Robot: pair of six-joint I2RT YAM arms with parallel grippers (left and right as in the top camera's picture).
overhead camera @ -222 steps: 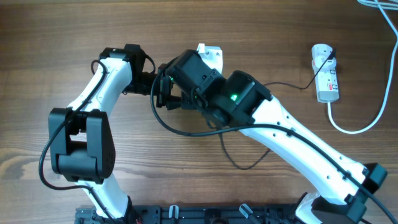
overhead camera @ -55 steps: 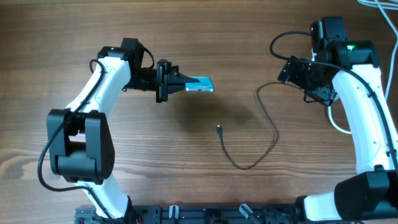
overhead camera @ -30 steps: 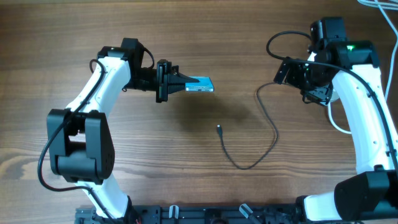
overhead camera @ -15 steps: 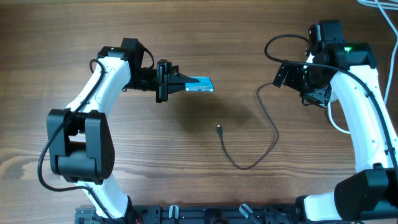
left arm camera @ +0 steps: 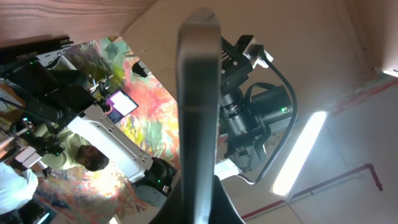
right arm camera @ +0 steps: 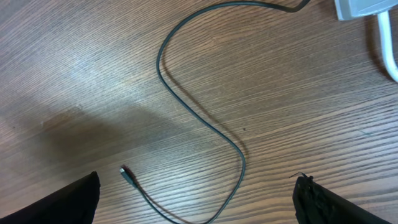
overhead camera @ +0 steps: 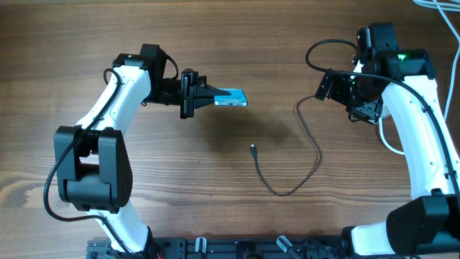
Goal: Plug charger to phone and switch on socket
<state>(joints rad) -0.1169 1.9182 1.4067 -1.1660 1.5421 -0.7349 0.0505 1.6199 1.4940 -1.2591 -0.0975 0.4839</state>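
My left gripper is shut on the phone, holding it level above the table with its cyan screen up. The left wrist view shows the phone edge-on, rising from between the jaws of the left gripper. The charger, a thin black cable, lies looped on the wood, its plug tip free below the phone. My right gripper hovers open at the cable's far end. In the right wrist view the plug tip lies near the left finger. A corner of the socket shows there; overhead, my arm hides it.
The thick white cable curves off beside my right arm and shows in the right wrist view as the white cable. The same cable loops back up the far right edge. A black rail lines the table's front.
My right gripper has moved well to the right, over the cable. The left gripper and the phone have not moved, and the cable lies as before.
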